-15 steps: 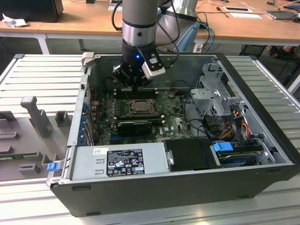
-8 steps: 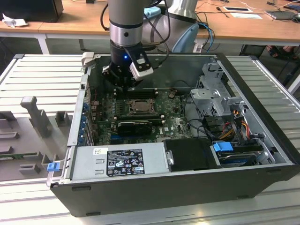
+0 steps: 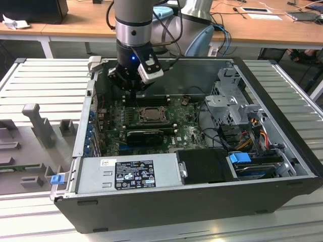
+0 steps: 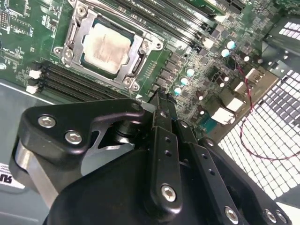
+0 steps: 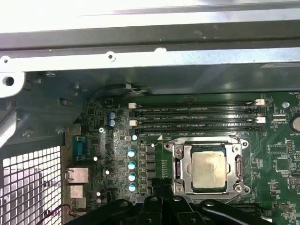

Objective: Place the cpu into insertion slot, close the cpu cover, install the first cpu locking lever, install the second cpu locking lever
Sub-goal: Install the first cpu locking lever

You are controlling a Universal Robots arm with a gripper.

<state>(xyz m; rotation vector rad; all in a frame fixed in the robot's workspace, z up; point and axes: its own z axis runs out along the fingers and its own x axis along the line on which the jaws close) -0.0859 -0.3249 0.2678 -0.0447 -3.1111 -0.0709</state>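
At the exterior view's left, grey moulded plastic tray (image 3: 35, 123) on the ribbed metal table (image 3: 45, 75). Right of it, open black computer case (image 3: 151, 209), silver power supply box (image 3: 126, 171) along its near edge. Over the green motherboard (image 3: 186, 133), upper middle of the frame, black gripper (image 3: 132, 95) on the arm, hanging just above the board beside the long black memory slots (image 5: 197, 115). Fingers (image 4: 161, 117) drawn narrow in the second wrist view, nothing between them. Just beside the gripper, small square pale tan-silver cpu (image 3: 150, 115) lying flat in the dark-framed insertion slot (image 4: 136, 65). Thin silver metal cpu cover (image 5: 180, 164) down around the chip, chip face showing through its window in both wrist views. Latching of the levers: cannot tell. Far right, grey metal drive cage (image 3: 227, 101) and a blue plastic tab (image 3: 239, 157).
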